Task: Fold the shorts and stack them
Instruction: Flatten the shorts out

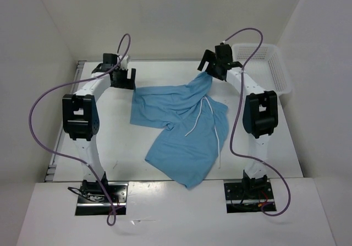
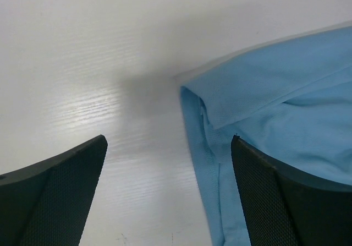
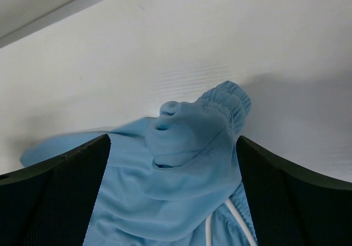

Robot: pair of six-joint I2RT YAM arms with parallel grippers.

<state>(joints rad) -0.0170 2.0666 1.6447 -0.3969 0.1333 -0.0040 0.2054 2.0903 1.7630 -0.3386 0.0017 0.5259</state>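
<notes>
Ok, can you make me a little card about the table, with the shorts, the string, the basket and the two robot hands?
shorts: light blue, crumpled, unfolded, in the middle of the table
drawstring: white, loose, trailing over the shorts
basket: white mesh, far right corner, apart from the shorts
left gripper: open, beside the shorts' far left corner, holding nothing
right gripper: open, bunched waistband below its fingers, not pinched
folding: not yet done

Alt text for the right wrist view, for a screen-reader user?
A bunched corner of the light blue shorts, ribbed waistband uppermost, sits below the wide-open fingers of the right pincer. A white drawstring trails out at the bottom edge, and the white table fills the rest of the frame.
</notes>
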